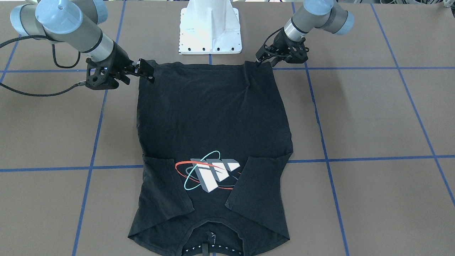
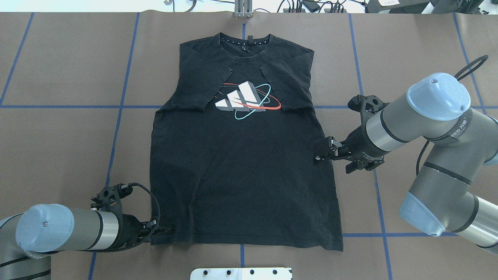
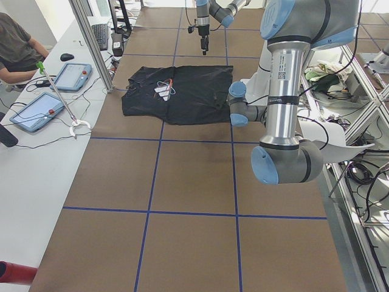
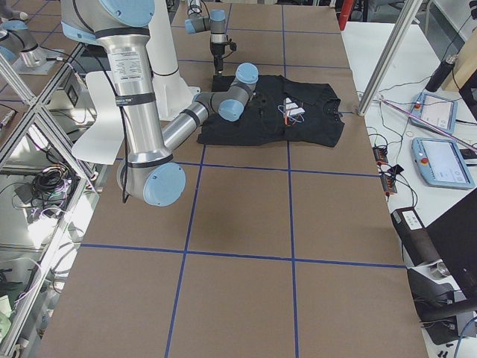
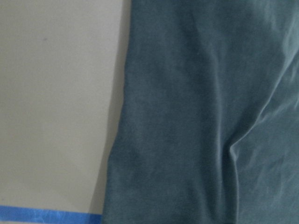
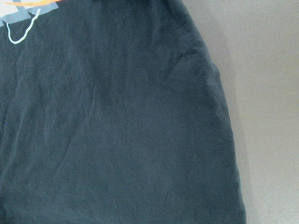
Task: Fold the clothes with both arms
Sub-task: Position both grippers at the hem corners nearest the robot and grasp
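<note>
T-shirt [image 2: 241, 163], black and short-sleeved, lies flat and face up about midway between the two ends of the worktop [image 2: 58, 163]. Its collar [image 2: 245, 39] points to the worktop's far edge, away from the robot. Its hem [image 2: 249, 242] runs close to the robot-side edge, just in front of the white pedestal base [image 1: 210, 32]. Both sleeves are folded inward over the chest, one [image 2: 204, 87] on each side [image 2: 290, 87] of the grey-white block graphic [image 2: 241, 102] with its red and cyan ellipses.

The left arm [image 2: 78, 229] comes in low from the robot-side edge. The left fingers [image 2: 165, 229] are down at the hem's left corner and touch the cloth there. In the front-facing view a crease runs into the shirt from that corner. I cannot tell whether they are closed on the cloth. The left wrist view shows only cloth close up, its edge, bare worktop and a strip of blue tape [image 5: 46, 214].

The right arm [image 2: 404, 124] reaches in from the right end. The right fingers [image 2: 319, 155] hang raised over the shirt's right side edge, between hem and sleeve. They look parted and hold nothing. The right wrist view looks down on that side edge, with a bit of the graphic in its upper corner.

Blue tape lines [image 2: 120, 97] mark the brown worktop in a grid.
</note>
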`<state>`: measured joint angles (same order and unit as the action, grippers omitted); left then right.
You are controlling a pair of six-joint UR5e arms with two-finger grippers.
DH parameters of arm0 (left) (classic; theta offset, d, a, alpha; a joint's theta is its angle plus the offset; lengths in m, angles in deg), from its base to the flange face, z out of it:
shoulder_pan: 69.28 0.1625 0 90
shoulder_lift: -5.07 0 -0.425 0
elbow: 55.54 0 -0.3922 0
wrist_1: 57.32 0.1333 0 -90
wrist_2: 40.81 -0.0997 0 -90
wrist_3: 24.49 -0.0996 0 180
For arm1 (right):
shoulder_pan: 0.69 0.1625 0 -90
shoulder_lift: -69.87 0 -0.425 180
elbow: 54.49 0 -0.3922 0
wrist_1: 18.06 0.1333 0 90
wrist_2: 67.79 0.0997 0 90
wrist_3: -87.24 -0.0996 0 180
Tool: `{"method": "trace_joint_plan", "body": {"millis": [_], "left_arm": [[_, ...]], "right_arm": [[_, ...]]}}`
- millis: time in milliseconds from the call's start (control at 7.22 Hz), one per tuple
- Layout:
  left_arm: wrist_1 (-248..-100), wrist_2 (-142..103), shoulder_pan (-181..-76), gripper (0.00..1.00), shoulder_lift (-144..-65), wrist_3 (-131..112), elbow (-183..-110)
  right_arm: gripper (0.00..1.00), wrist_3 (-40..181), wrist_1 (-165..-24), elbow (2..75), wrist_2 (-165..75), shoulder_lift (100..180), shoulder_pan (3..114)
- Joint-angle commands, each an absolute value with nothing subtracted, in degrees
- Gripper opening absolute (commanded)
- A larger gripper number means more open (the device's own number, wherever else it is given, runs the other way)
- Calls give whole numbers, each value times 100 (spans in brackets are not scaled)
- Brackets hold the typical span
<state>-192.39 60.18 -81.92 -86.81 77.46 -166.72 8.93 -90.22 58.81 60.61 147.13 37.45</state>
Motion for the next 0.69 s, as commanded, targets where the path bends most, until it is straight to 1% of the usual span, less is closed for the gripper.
{"method": "trace_joint_plan", "body": {"millis": [0,554], "left_arm": [[-18988,6017,-8133,85,-8712,7746,-16680],[-18968,6026,-8097,76,-8704,7738,-16672]], "right_arm": [[100,885,-9022,5880,6062,14713,3754],[100,893,-9022,5863,6062,14704,3745]]}}
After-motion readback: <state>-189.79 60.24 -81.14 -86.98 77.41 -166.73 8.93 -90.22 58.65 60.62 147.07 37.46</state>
